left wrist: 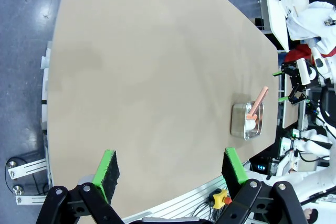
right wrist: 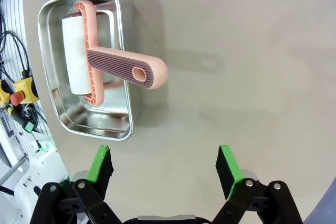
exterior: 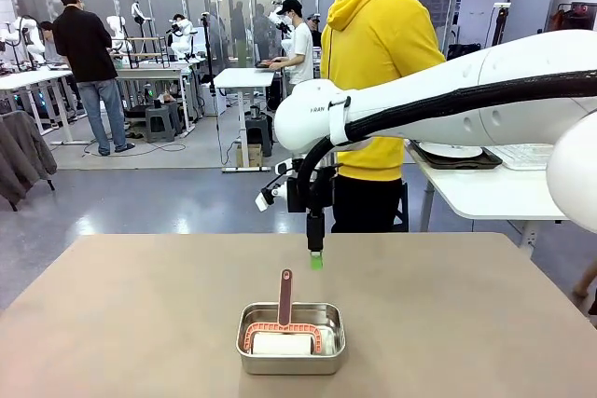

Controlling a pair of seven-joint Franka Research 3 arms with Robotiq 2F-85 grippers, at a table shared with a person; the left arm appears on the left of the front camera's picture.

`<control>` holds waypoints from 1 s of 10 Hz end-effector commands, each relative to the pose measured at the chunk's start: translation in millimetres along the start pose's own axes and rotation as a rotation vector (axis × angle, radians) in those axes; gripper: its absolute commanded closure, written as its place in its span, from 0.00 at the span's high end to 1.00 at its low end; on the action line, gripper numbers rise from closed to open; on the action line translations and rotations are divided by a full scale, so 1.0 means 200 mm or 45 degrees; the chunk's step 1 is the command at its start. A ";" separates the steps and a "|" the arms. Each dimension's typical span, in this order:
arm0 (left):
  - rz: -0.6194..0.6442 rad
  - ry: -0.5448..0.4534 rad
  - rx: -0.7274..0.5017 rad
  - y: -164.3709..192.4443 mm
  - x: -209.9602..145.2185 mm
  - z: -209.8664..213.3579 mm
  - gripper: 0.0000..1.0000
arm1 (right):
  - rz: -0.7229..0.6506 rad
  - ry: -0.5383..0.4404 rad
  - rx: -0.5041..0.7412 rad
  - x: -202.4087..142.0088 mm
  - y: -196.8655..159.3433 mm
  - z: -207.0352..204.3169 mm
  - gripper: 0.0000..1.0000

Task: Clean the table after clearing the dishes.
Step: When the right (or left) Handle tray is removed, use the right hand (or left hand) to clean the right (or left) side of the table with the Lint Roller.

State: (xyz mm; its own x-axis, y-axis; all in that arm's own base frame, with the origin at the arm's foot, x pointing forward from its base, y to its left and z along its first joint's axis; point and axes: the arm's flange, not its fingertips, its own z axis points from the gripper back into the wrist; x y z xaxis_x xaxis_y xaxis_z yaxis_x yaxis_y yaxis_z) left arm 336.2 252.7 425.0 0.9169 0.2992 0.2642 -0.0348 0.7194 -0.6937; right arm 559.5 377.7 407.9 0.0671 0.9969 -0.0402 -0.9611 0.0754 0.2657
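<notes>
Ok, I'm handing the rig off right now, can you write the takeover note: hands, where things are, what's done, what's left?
Left hand: open, empty, high over the table.
Right hand: open, empty, hovering just past the far side of the steel pan.
Roller: lying in the pan, untouched, handle out over the far rim.
Done: dishes look cleared; a dark tray with a white plate sits on the white side table.
Left: grasp the roller, probably with the right hand, then clean the table.

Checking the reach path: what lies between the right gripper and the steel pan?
Nothing: in the right wrist view, only bare table runs between the open right gripper and the steel pan holding the roller.
</notes>
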 end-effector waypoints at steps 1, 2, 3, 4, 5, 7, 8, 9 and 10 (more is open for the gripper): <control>-0.002 -0.003 -0.010 -0.01 -0.01 0.01 1.00 | 0.040 -0.043 0.015 0.00 0.01 0.00 1.00; -0.002 -0.003 -0.010 -0.01 -0.01 0.01 1.00 | 0.047 -0.058 0.027 0.00 0.00 -0.01 1.00; -0.002 -0.003 -0.010 -0.01 -0.01 0.01 1.00 | 0.100 -0.086 0.069 -0.01 -0.02 -0.02 1.00; -0.002 -0.003 -0.010 -0.01 -0.01 0.01 1.00 | 0.129 -0.101 0.108 0.00 -0.05 -0.04 1.00; -0.002 -0.003 -0.010 -0.01 -0.01 0.01 1.00 | 0.155 -0.106 0.139 0.03 -0.09 -0.06 1.00; -0.002 -0.003 -0.010 -0.01 -0.01 0.01 1.00 | 0.208 -0.114 0.237 0.07 -0.18 -0.11 1.00; -0.002 -0.003 -0.010 -0.01 -0.01 0.01 1.00 | 0.215 -0.117 0.297 0.09 -0.21 -0.14 1.00; -0.002 -0.003 -0.010 -0.01 -0.01 0.01 1.00 | 0.203 -0.145 0.348 0.11 -0.22 -0.15 1.00; -0.002 -0.003 -0.010 -0.01 -0.01 0.01 1.00 | 0.198 -0.159 0.394 0.13 -0.22 -0.17 1.00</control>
State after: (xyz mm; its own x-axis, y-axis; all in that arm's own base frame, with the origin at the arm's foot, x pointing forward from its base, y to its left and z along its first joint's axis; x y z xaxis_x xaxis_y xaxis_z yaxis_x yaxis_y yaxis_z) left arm 336.3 252.6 424.9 0.9169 0.2990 0.2642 -0.0347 0.7194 -0.6937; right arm 584.8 388.2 354.7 -0.0260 0.9933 0.1124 -0.8626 -0.0791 0.4997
